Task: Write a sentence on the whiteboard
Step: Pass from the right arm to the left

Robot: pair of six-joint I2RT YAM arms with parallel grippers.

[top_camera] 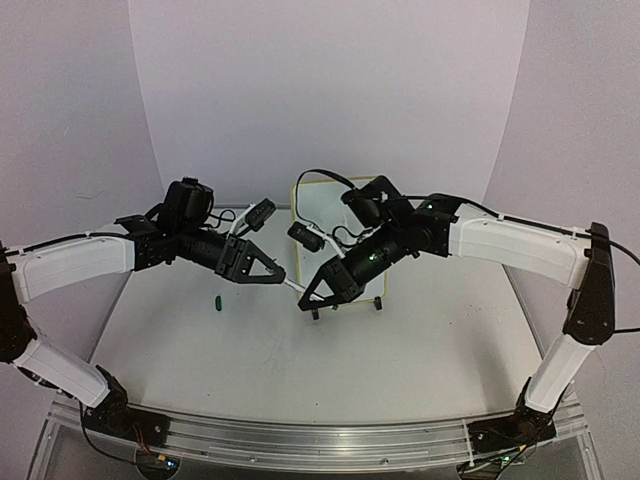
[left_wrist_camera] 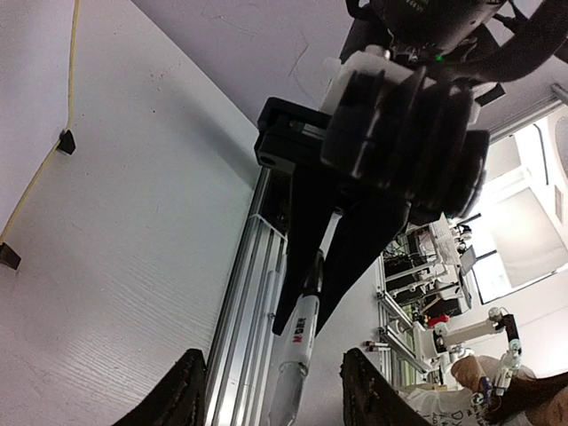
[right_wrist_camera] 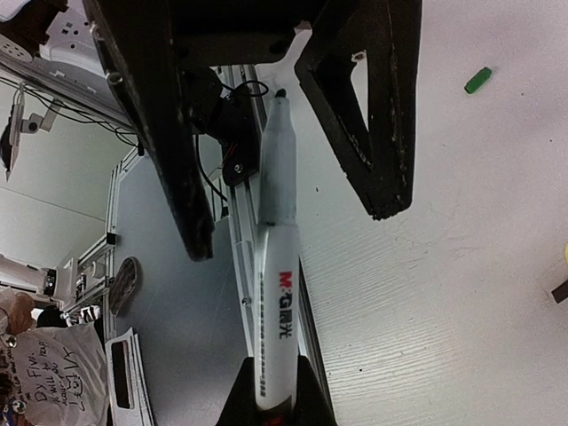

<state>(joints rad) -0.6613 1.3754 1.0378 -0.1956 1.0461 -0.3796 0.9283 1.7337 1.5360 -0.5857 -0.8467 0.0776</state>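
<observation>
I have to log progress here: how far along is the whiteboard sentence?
Done: the marker is picked up, but still wears its grey cap. In hand: the right gripper is shut on the marker, whose tip sits between the left gripper's open jaws, untouched. Left: all the writing; the part of the whiteboard that shows behind the right arm bears none.

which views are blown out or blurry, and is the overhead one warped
Top external: evenly lit, but lens warp bows the aluminium rail. Left wrist: the bright patch at right is blown out, and the right tool is dark and soft-edged. Right wrist: the marker is sharp, logo readable; the left tool either side of its tip is a near-black silhouette.
</observation>
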